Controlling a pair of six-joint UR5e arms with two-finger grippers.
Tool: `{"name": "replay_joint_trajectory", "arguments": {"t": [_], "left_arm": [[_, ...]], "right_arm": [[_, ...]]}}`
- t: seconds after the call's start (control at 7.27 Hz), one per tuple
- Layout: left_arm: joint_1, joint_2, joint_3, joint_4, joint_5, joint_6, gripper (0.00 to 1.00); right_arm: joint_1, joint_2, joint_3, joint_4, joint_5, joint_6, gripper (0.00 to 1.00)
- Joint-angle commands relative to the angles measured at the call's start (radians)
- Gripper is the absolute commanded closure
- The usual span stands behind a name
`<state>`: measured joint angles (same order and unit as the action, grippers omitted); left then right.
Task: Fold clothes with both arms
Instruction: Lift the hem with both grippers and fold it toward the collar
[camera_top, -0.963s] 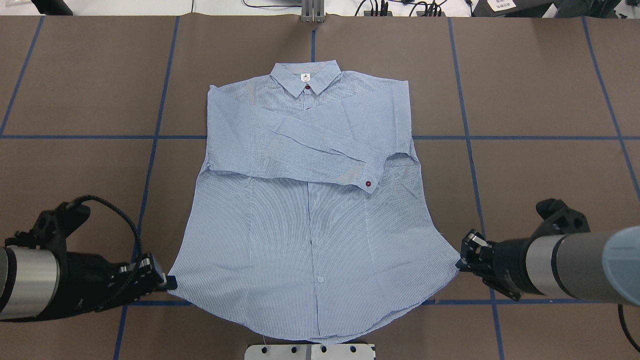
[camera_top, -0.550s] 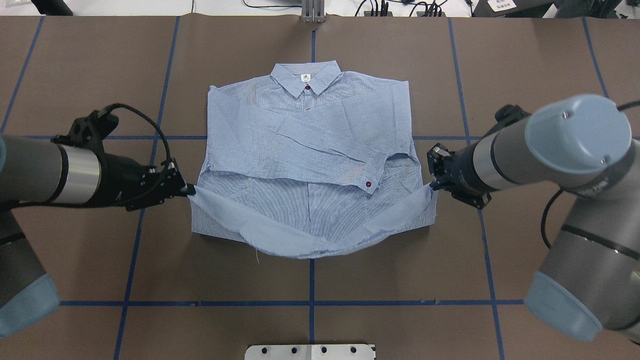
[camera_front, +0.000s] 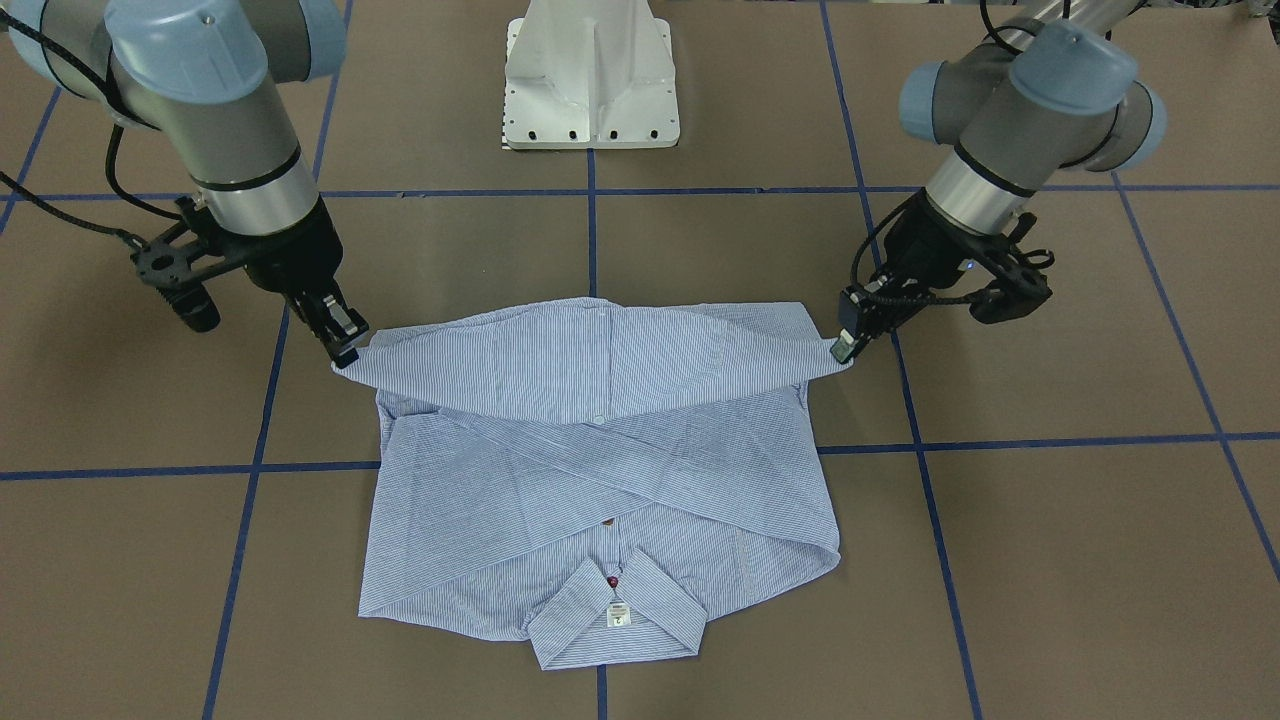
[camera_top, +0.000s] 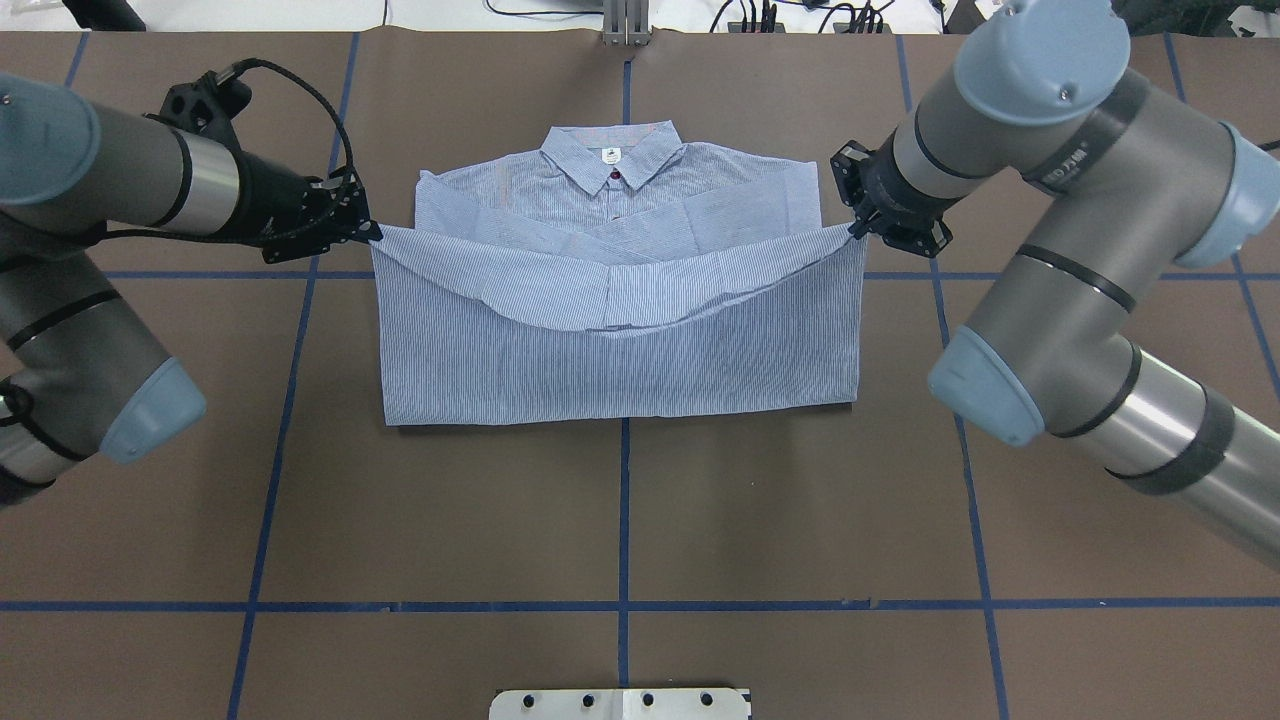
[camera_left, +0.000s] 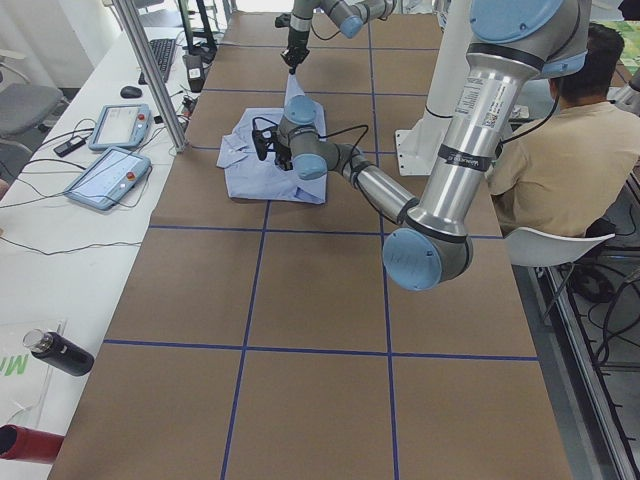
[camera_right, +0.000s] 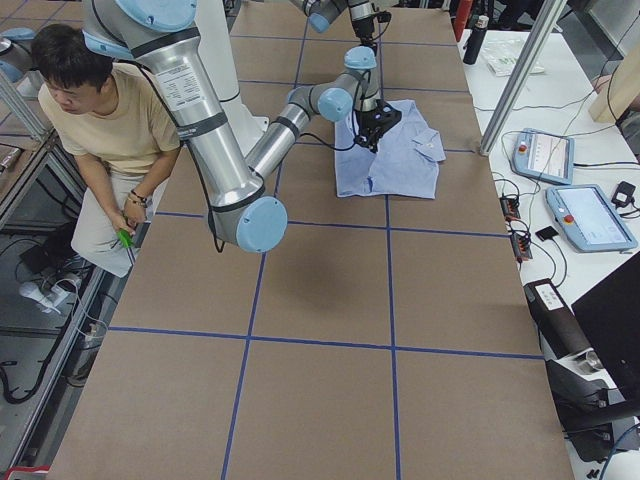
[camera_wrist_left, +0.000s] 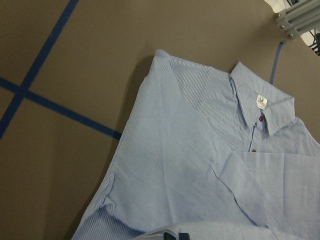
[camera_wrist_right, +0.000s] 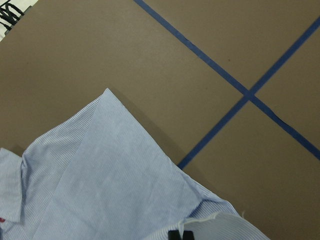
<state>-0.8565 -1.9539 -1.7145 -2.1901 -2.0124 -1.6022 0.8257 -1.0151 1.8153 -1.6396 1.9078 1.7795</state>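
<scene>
The left gripper (camera_top: 372, 232) and right gripper (camera_top: 858, 228) each pinch a hem corner of the striped light-blue shirt (camera_top: 620, 370) — its lower half doubled up toward the collar (camera_top: 612, 160), hem sagging between them — at the middle of the brown table (camera_top: 620, 520).

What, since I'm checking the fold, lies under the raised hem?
The same shirt. Its collar and sleeve tops show beyond the hem; the rest is covered.

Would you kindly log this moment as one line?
step: hem-to-collar fold | left gripper: shut on shirt | right gripper: shut on shirt | hem: raised, sagging
</scene>
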Motion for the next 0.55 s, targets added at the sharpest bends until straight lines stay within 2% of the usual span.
{"name": "replay_joint_trajectory", "arguments": {"t": [0.0, 0.14, 0.28, 0.41], "left_arm": [[-0.027, -0.086, 0.142, -0.011, 0.004, 0.011, 1.0], [-0.038, -0.105, 0.189, -0.042, 0.007, 0.012, 1.0], [-0.041, -0.152, 0.295, -0.103, 0.012, 0.01, 1.0], [-0.041, -0.19, 0.393, -0.155, 0.014, 0.011, 1.0]], "right_arm": [[0.032, 0.119, -0.191, 0.004, 0.001, -0.067, 1.0], [0.032, 0.157, -0.274, 0.045, -0.001, -0.071, 1.0], [0.032, 0.167, -0.389, 0.195, -0.003, -0.065, 1.0], [0.032, 0.19, -0.472, 0.258, -0.003, -0.068, 1.0]]}}
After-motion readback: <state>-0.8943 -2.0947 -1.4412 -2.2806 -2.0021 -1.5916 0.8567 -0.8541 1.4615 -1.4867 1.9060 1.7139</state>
